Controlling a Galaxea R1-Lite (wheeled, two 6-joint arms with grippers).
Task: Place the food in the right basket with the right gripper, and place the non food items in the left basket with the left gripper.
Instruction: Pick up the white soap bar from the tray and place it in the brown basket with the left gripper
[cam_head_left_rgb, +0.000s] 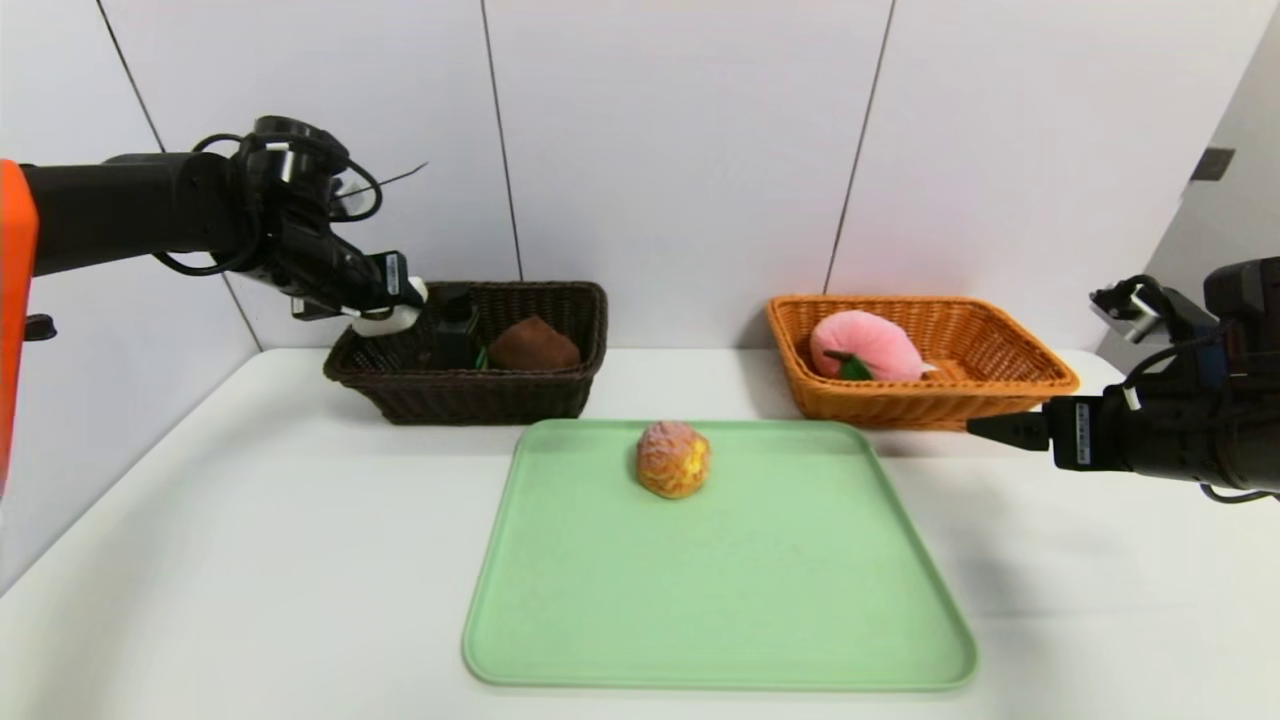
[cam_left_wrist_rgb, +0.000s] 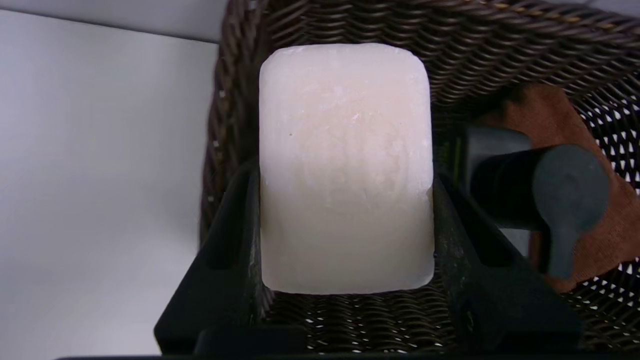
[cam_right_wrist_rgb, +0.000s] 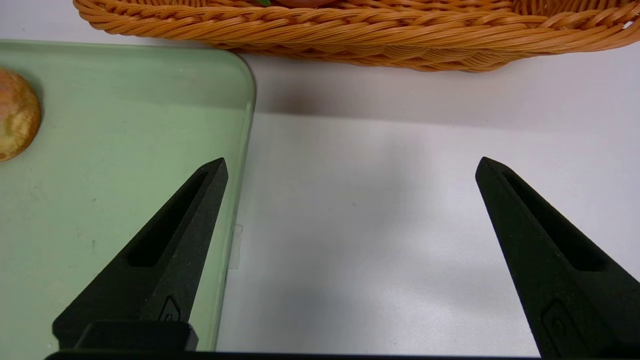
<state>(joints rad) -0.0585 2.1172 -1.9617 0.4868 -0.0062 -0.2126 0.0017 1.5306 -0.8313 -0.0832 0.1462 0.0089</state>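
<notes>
My left gripper (cam_head_left_rgb: 395, 310) hangs over the near left corner of the dark brown left basket (cam_head_left_rgb: 470, 395), shut on a white soap bar (cam_left_wrist_rgb: 345, 165) whose sides both fingers press. In that basket lie a black bottle (cam_head_left_rgb: 455, 335) and a brown item (cam_head_left_rgb: 533, 347). A round yellow-pink bun (cam_head_left_rgb: 674, 459) sits at the back of the green tray (cam_head_left_rgb: 720, 640). The orange right basket (cam_head_left_rgb: 920, 400) holds a pink plush peach (cam_head_left_rgb: 865, 346). My right gripper (cam_right_wrist_rgb: 350, 167) hovers open and empty over the table, just right of the tray and in front of the orange basket.
The white table (cam_head_left_rgb: 220, 560) runs wide on both sides of the tray. A white panelled wall (cam_head_left_rgb: 680, 140) rises right behind both baskets. The tray's right edge (cam_right_wrist_rgb: 245, 150) lies under my right gripper's one finger.
</notes>
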